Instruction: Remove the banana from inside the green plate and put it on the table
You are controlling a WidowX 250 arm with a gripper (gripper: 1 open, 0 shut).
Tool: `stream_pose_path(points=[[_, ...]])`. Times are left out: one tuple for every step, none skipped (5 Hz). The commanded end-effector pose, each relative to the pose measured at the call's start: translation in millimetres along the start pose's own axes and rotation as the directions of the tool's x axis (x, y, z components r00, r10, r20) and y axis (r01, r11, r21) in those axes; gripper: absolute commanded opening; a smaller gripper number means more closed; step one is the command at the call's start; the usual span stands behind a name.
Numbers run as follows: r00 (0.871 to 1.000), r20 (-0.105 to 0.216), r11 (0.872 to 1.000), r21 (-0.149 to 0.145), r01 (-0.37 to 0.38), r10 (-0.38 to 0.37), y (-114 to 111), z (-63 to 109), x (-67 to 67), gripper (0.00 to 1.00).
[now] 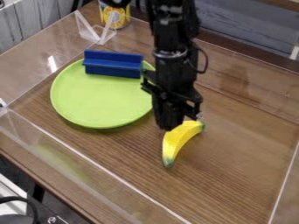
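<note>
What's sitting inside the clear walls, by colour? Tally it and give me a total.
Yellow: 1, the banana on the table
Green: 1, the green plate
Blue: 1, the blue block at the plate's far rim
Total: 3

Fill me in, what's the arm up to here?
The gripper hangs pointing straight down over the upper end of the banana, which lies on the table just off the right edge of the green plate. Whether the fingers grip it can't be told. A blue block sits on the plate's far rim. The banana is not yet on the plate.
</note>
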State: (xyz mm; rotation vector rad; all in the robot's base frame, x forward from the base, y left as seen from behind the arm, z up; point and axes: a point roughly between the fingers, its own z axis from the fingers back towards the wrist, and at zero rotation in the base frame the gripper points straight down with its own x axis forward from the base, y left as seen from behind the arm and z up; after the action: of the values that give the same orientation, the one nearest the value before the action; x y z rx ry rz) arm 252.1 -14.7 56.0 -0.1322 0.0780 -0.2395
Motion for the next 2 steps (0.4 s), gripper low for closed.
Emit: stream_pose_path(points=[[0.999,0.033,0.999,0.012,-0.034,0.033,9.7,-4.4,-2.5,1.0],[0.999,0.025,0.999,0.02,-0.043,0.042,13.2,6.4,0.0,0.0]])
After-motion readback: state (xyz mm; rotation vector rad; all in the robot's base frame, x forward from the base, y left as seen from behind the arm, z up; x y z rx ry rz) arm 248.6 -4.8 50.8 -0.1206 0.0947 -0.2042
